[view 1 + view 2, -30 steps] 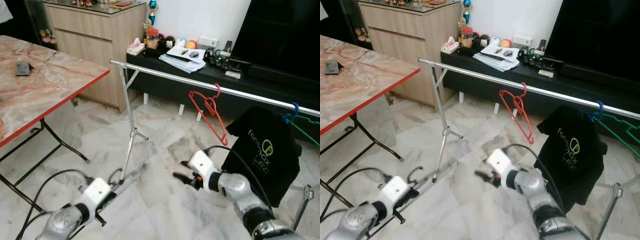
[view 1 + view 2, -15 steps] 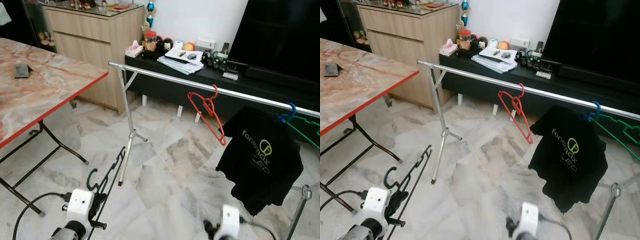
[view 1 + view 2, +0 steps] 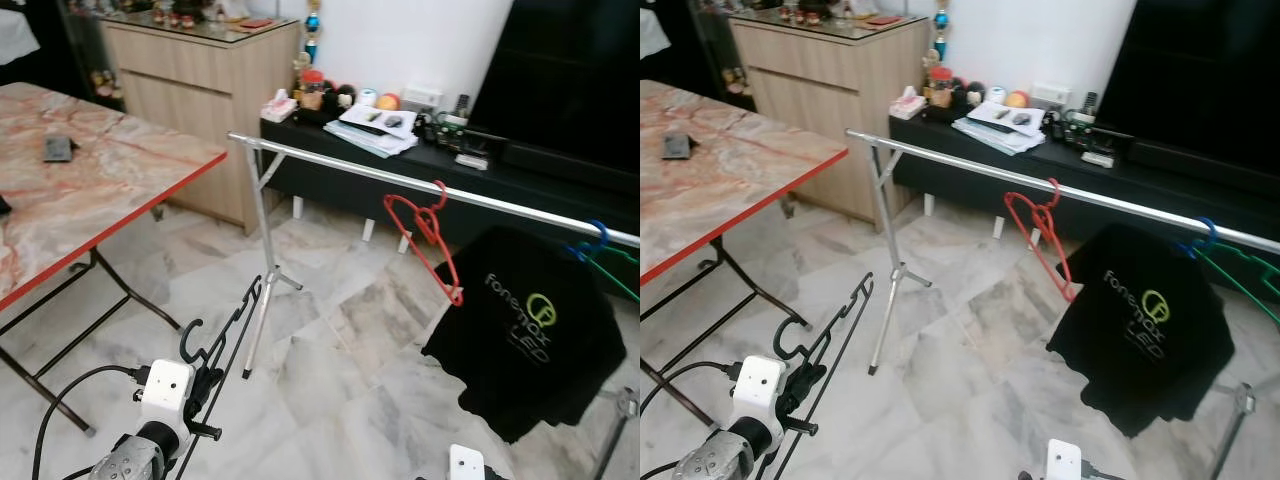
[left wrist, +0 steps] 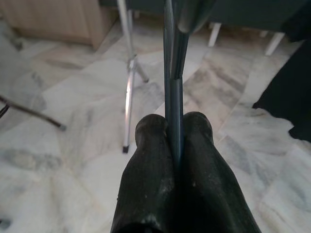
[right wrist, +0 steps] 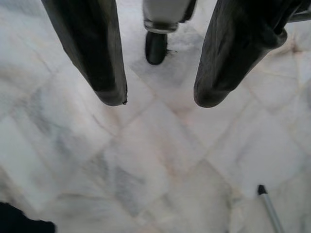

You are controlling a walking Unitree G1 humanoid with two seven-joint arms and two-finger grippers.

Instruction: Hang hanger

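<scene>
Gripping a thin black wire hanger (image 3: 222,345) between its two black fingers (image 4: 150,160), your left gripper (image 4: 173,127) is sitting low at the near left, and the wrist view is showing the fingers pinched tight on the hanger's bar. You are seeing the hanger's hook curling up just above the white wrist housing, near the left foot of the long silver clothes rail (image 3: 420,186), which is running from the middle toward the far right. The hanger is not touching the rail. A red plastic hanger (image 3: 430,240) is hanging on that rail, and to its right a black T-shirt with a green logo (image 3: 525,335) is draping from a blue hanger (image 3: 590,235). Your right gripper (image 5: 158,92) is pointing down at the white marble floor (image 3: 330,330) with its fingers spread apart, holding nothing. A marble-topped folding table with a red edge (image 3: 90,190) is standing at the left.
</scene>
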